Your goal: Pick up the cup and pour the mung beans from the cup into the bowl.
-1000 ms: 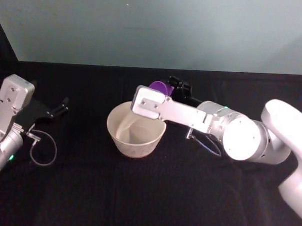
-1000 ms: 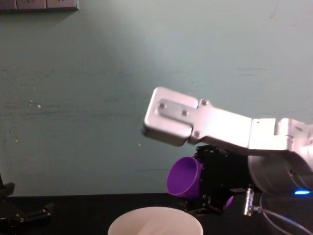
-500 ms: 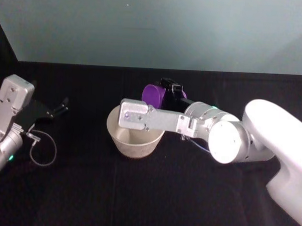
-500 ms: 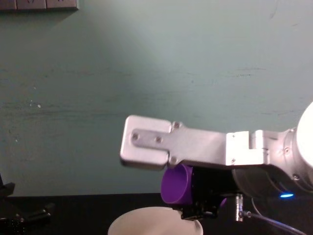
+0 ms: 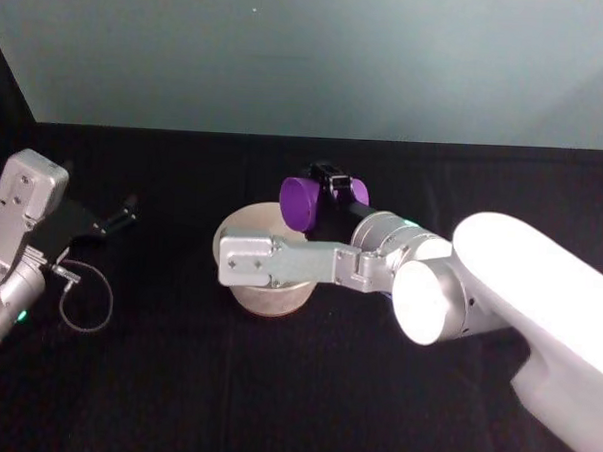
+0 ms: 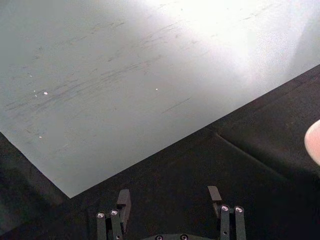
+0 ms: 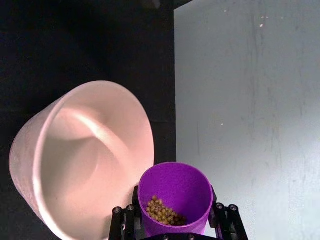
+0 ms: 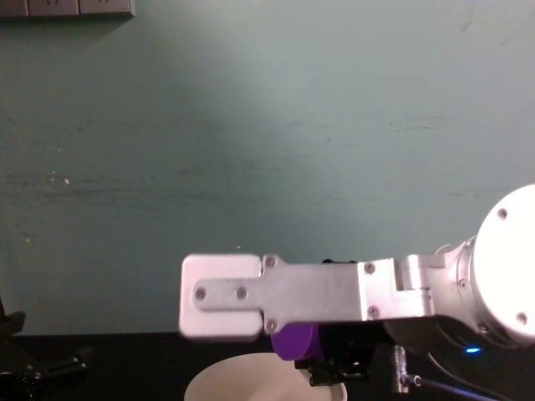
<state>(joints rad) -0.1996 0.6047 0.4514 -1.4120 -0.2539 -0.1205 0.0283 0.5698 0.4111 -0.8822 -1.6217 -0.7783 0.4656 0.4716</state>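
Purple cup (image 5: 303,201) is clamped tight in the right hand (image 5: 330,199), lower and closer to the bowl (image 5: 240,223) just beneath the hand than a second ago. Mung beans (image 7: 162,211) still in cup, bowl empty: pour looks imminent. Left hand (image 5: 129,210) parked far off, fingers spread, empty.
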